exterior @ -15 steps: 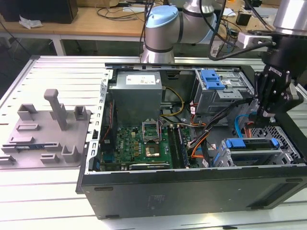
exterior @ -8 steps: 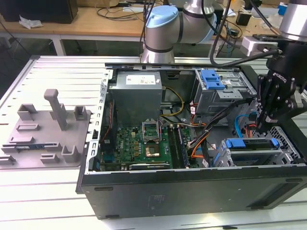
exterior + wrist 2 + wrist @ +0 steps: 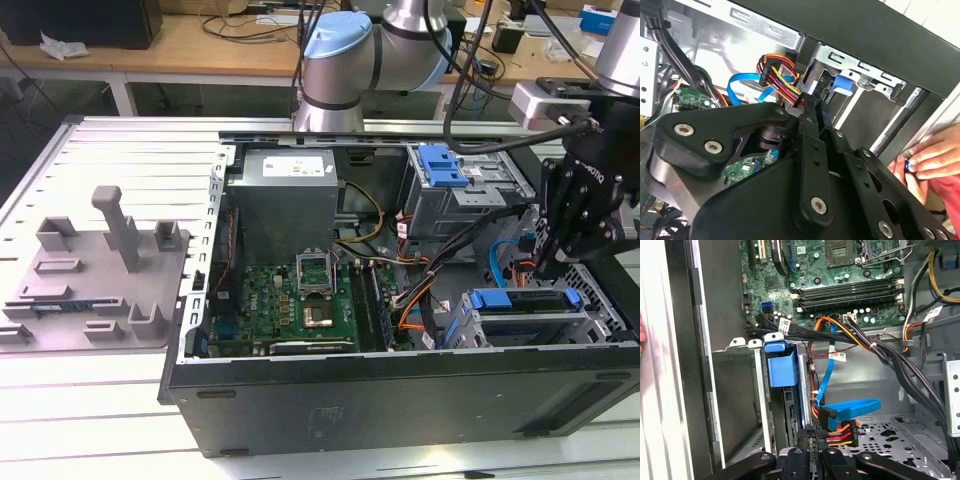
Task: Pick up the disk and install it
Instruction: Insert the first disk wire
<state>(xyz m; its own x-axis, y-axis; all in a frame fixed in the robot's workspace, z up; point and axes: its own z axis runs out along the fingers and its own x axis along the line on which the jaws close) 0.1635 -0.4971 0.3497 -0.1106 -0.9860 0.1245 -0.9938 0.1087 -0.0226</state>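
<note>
The gripper (image 3: 547, 262) hangs inside the open computer case (image 3: 400, 400), its two black fingers (image 3: 807, 125) drawn narrow, tips nearly together, with something most likely gripped between them. The disk (image 3: 525, 300) sits in its blue carrier bracket in the metal drive cage (image 3: 470, 335) just beneath the fingertips; whether they touch it I cannot tell. In the first wrist view the carrier's blue tab (image 3: 781, 371) stands straight ahead of the gripper (image 3: 810, 435), and a connector with red, yellow and orange wires (image 3: 840, 430) lies just beside the tips, a blue data cable (image 3: 850, 407) close past it. The motherboard (image 3: 290, 300) lies farther off. In the second wrist view a person's hands hold a small blue thing beyond the case edge
</note>
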